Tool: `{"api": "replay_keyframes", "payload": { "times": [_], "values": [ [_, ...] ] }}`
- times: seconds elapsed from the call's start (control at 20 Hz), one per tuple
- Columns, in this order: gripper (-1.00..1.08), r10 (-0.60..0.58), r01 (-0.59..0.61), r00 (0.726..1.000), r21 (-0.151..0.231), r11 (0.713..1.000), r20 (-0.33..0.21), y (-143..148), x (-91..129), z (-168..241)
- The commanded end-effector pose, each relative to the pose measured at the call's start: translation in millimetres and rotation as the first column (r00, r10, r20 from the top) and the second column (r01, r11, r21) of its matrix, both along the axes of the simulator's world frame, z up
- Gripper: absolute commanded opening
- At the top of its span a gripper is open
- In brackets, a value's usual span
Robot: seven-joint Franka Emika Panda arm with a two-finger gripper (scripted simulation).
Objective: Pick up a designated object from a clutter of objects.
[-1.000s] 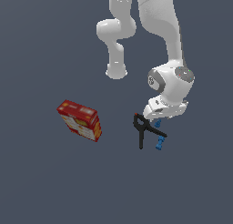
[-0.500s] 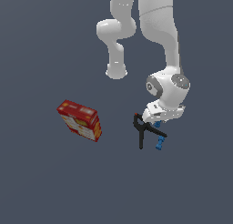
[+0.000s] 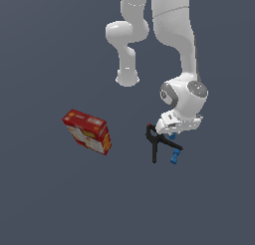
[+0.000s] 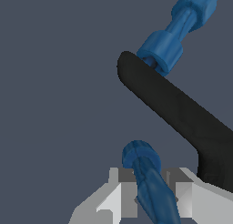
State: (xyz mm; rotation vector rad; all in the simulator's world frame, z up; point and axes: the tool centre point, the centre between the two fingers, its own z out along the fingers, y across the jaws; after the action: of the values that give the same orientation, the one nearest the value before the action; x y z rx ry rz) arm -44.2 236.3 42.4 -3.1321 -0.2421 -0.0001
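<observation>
Gripper point(image 4: 148, 198) is down over the clamp point(image 3: 158, 143), fingers point(image 4: 116, 196) narrow, either side of a blue peg point(image 4: 145, 175), seemingly gripping it. Second blue piece point(image 3: 175, 157) lies by the clamp's handle tip. Red box point(image 3: 87, 132) well apart on the counter point(image 3: 50, 199). Lift left.

- The box point(image 3: 87, 131) lies well apart, at the exterior view's left.
- The clamp point(image 3: 158, 143) sits between two pegs: one point(image 3: 175, 156) right, another point(image 4: 150, 184) between the gripper point(image 4: 148, 196) fingers.
</observation>
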Motion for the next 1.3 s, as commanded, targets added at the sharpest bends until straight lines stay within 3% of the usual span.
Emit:
{"api": "replay_keyframes", "payload": {
  "times": [0.0, 0.55, 1.25],
  "values": [
    [-1.00, 0.000, 0.000, 1.000, 0.000, 1.000, 0.000, -0.2, 0.1, 0.1],
    [-1.00, 0.000, 0.000, 1.000, 0.000, 1.000, 0.000, -9.1, 6.4, 40.5],
    [-1.00, 0.001, -0.001, 1.000, 0.002, 1.000, -0.001, -37.8, 28.4, 176.2]
  ]
}}
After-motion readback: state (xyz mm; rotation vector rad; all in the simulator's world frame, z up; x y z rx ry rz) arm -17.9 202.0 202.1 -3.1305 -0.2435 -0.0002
